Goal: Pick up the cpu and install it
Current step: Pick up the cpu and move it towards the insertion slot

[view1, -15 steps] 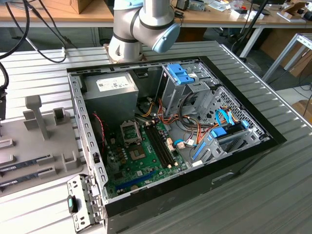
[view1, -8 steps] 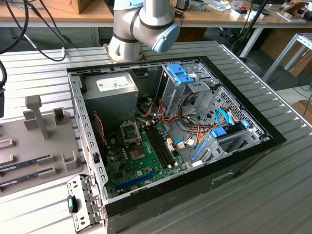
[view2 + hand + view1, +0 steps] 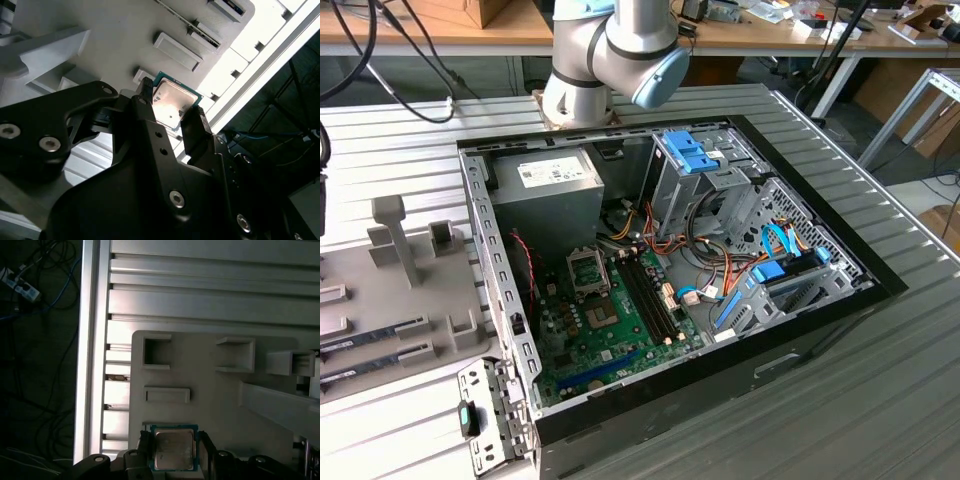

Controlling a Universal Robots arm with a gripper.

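- Jaws narrow, closed on the cpu [image 3: 172, 102]: in the second wrist view the gripper [image 3: 169, 104] has one of its black fingers [image 3: 196, 131] against each of two opposite edges of the chip.
- Chip itself: flat and square, with its shiny silver-grey top facing up and a thin green rim around it. In the first wrist view the cpu [image 3: 173, 452] sits squarely between the two fingers.
- Whether it rests on the surface below or hangs just above it, I cannot tell.
- Directly beneath the chip is a pale grey parts tray [image 3: 210, 390]. A low flat block [image 3: 166, 394] is moulded just beside the cpu, and two square pockets [image 3: 156, 351] lie farther out.
- A long raised rail [image 3: 280, 407] runs across the same tray, off to one side of the gripper.
- The tray lies on a ribbed aluminium table [image 3: 200, 295], near the table's edge; dark floor with loose cables [image 3: 40, 315] lies past that edge.
- In the exterior view the arm [image 3: 615, 50] stands behind an open computer case [image 3: 800, 330].
- Inside the case lies a green motherboard [image 3: 570, 335] with its socket [image 3: 602, 318] uncovered, and a grey power supply [image 3: 545, 195] sits behind it.
- The grey tray [image 3: 390, 290] lies on the table at the exterior view's left, beside the case.
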